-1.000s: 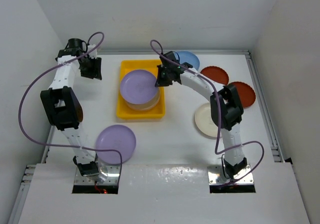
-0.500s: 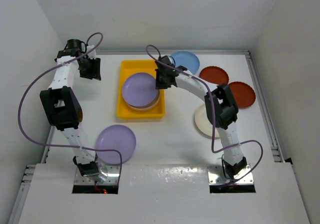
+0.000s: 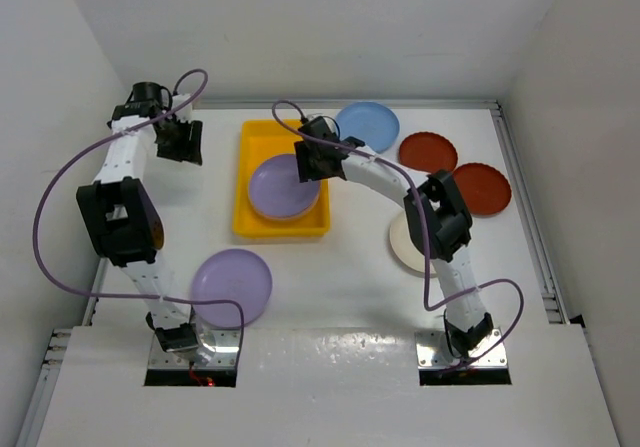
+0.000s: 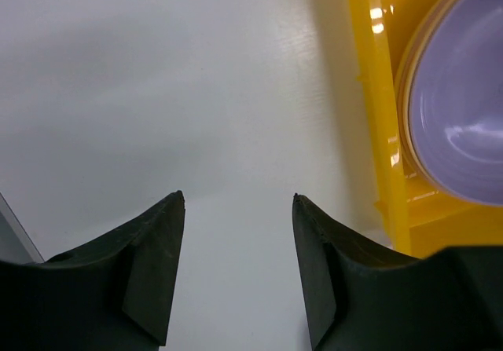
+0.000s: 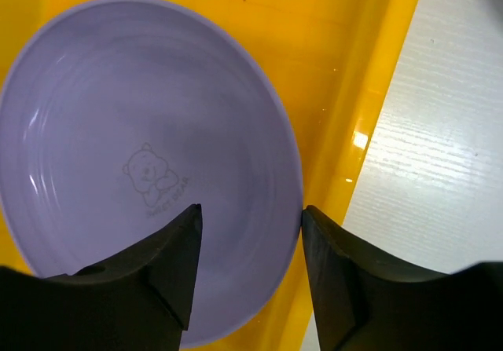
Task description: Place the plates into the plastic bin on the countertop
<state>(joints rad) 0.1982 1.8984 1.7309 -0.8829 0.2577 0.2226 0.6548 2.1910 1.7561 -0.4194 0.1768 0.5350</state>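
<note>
The yellow plastic bin (image 3: 262, 139) stands on the white countertop (image 3: 340, 282) at the back middle. A lavender plate (image 3: 278, 193) lies in it on top of a peach rim (image 4: 409, 92). My right gripper (image 3: 310, 162) hovers open over that plate's right edge, its fingers (image 5: 169, 265) apart around the lavender plate (image 5: 141, 162) without pinching it. My left gripper (image 3: 180, 142) is open over bare countertop left of the bin (image 4: 376, 131), holding nothing. Other plates lie loose: lavender (image 3: 232, 285), light blue (image 3: 370, 122), two dark red (image 3: 428, 151) (image 3: 485, 187), cream (image 3: 405, 245).
White walls close in the countertop on the left, back and right. The right arm reaches across above the cream plate. A purple cable loops from each arm.
The right gripper has opened and let go of the lavender plate, which now lies flat in the bin; the arm shifted left. The left jaws widened slightly.
</note>
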